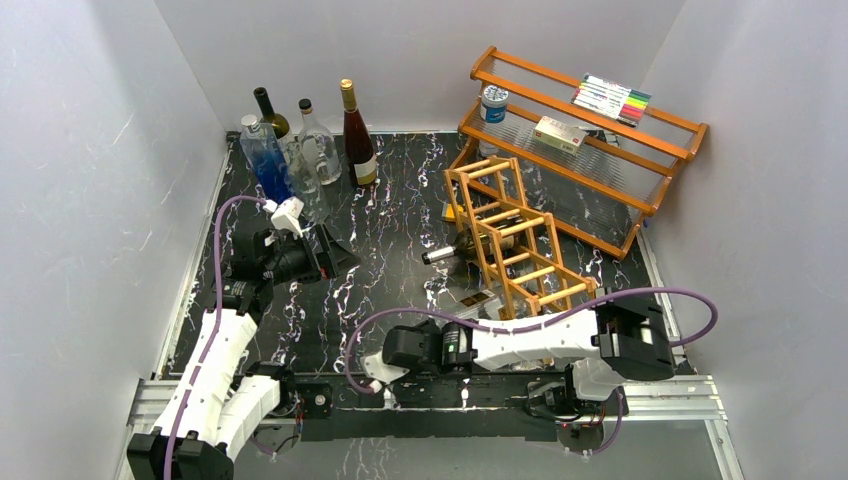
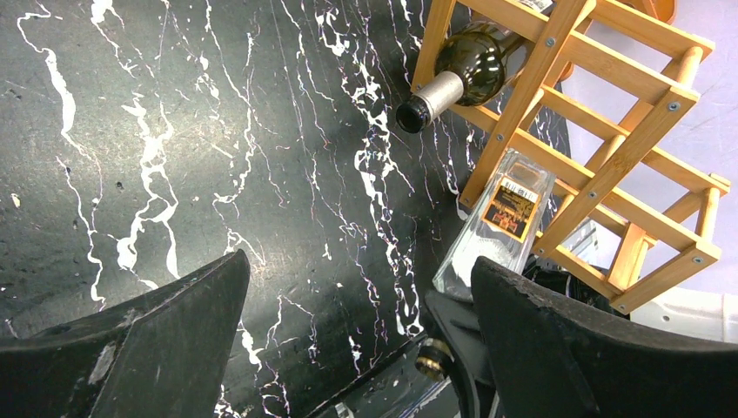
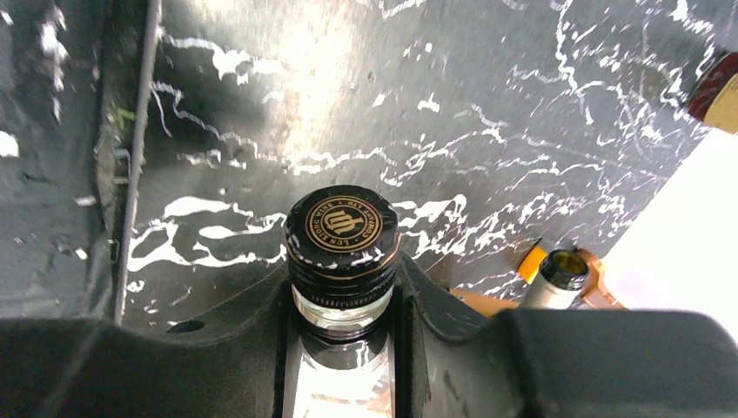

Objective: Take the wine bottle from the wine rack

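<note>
While the wine rack [image 1: 515, 245] stands on the table [image 1: 390, 225], the left gripper [image 2: 357, 266] hangs to its left, jaws spread wide, holding nothing. The right gripper [image 3: 344, 292] clamps the neck of the clear wine bottle [image 2: 500, 218], which lies in the rack's front cell. A dark bottle [image 2: 466, 70] lies inside the rack.

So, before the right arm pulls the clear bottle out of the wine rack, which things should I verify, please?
1. Right gripper shut on the neck of the clear bottle, below its cap: ok.
2. Clear bottle free of the wine rack: not ok, bars cross its body.
3. Dark bottle in another cell, seated firmly: cannot tell.
4. Left gripper open, apart from the rack: ok.
5. Rack braced against sliding: not ok, neither gripper holds it.
</note>
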